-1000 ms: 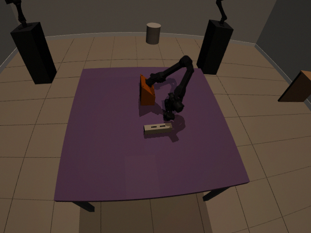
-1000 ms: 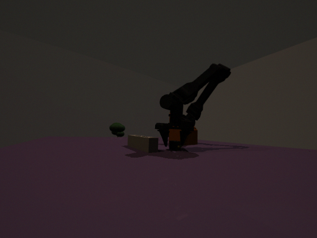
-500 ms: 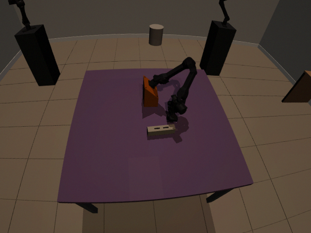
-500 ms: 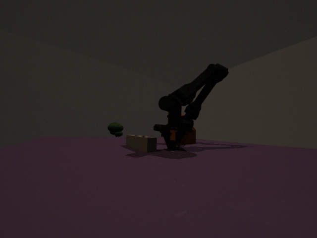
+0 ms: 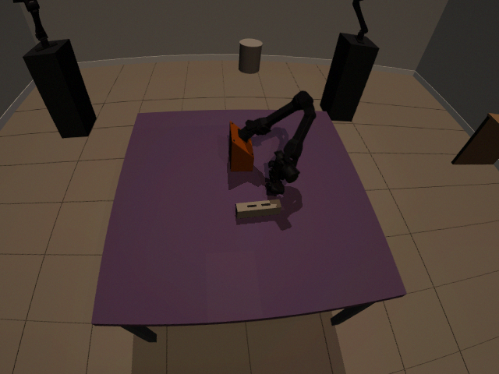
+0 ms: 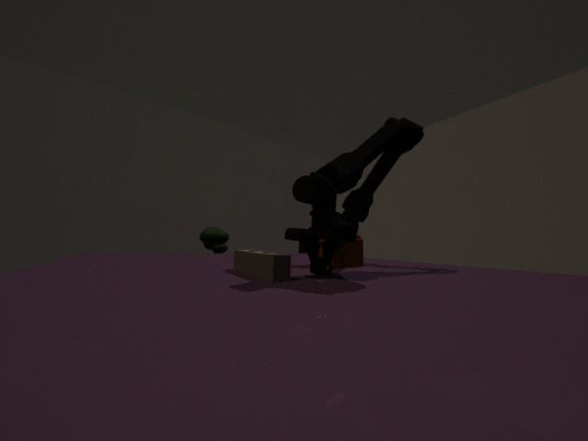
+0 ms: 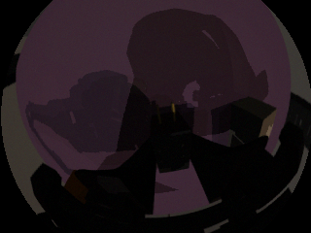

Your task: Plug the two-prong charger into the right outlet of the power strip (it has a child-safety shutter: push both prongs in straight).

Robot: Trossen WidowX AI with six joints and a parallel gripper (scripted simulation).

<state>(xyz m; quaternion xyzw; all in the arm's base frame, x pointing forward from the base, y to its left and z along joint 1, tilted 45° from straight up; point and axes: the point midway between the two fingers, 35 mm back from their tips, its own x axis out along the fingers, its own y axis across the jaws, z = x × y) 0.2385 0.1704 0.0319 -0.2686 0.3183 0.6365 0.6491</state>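
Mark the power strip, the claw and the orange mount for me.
power strip [image 5: 257, 209]: top view, its slotted upper face.
claw [image 6: 322, 265]: exterior view, between the fingertips, shut on the charger.
orange mount [image 5: 241, 154]: top view, its front face.

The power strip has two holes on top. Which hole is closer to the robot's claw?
The right outlet on the power strip: it lies at the end beside the gripper. The other slot sits farther away.

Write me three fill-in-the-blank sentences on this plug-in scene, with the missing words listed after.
1. The table top is coloured ____.
2. The power strip shows ____ outlets on its upper face.
3. The gripper has its jaws shut on the ____, down at the table beside the strip.

Missing words: purple; two; charger
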